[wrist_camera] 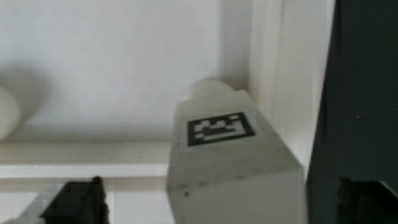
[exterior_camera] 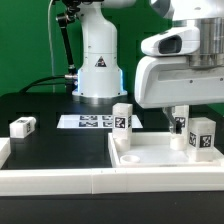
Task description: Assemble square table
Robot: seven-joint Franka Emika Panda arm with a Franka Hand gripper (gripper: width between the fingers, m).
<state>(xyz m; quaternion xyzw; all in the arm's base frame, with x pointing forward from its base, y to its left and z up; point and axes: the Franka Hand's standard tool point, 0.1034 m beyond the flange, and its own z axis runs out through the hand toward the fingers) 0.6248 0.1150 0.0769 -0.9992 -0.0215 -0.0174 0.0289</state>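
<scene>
- Tabletop [exterior_camera: 150, 152]: where is it, and how far along are we?
- It lies flat on the black counter [exterior_camera: 45, 108], rim up, at the exterior view's right, just beside the white border wall [exterior_camera: 60, 180]. I count four legs. Three stand upright on it and one does not.
- Which three?
- A corner leg [exterior_camera: 121, 117] stands at the tabletop's corner toward the exterior view's left. An end leg [exterior_camera: 203, 137] stands near that view's right edge. A middle leg [exterior_camera: 180, 127] stands between them, behind the hand [exterior_camera: 180, 114].
- And the fourth?
- The loose leg [exterior_camera: 22, 126] lies on its side on the counter at the exterior view's left. It is well apart from the tabletop, past the marker board [exterior_camera: 92, 122].
- Does the hand have the end leg?
- I think not. In the wrist view that leg stands between the fingers [wrist_camera: 75, 203], close to the tabletop's rim. The jaws are wide apart, and there is a clear gap between one finger and the leg. I judge the hand to be spread around the leg and gripping nothing.
- So what is done?
- Three legs are at the tabletop. Their feet are hidden, so I cannot tell whether any is screwed home or merely standing there.
- And what is left?
- As I judge it, the end leg needs closing on and seating, and the loose leg needs fetching and fitting. The other two may need tightening. We are past halfway at best.
</scene>
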